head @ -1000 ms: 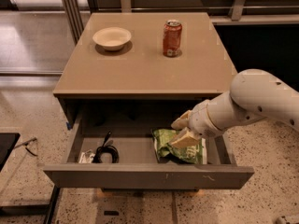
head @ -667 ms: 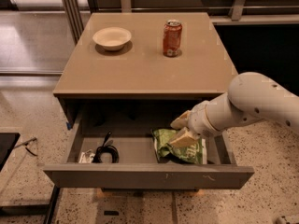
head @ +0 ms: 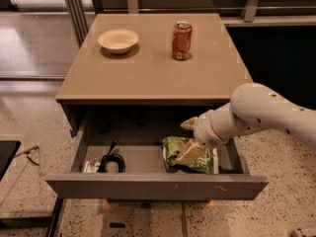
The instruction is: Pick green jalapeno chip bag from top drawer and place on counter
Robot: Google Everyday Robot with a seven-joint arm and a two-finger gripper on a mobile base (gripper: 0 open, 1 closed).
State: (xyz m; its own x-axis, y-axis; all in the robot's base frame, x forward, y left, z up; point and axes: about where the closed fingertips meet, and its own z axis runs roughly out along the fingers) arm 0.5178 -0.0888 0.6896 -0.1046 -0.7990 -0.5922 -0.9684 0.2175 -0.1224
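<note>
The green jalapeno chip bag (head: 202,160) lies crumpled in the right half of the open top drawer (head: 157,185). My gripper (head: 186,140) reaches in from the right, just above the bag's left part. It is open: one pale finger points left over the drawer's back, the other finger (head: 189,153) lies on the bag. The white arm hides the bag's upper right part. The tan counter (head: 148,73) is above the drawer.
On the counter stand a white bowl (head: 118,40) at the back left and a red soda can (head: 181,40) at the back middle. A coiled black cable (head: 112,162) lies in the drawer's left half. Speckled floor surrounds the cabinet.
The arm has dipped slightly lower into the drawer and the lower finger now rests on the bag. The bag has not moved.
</note>
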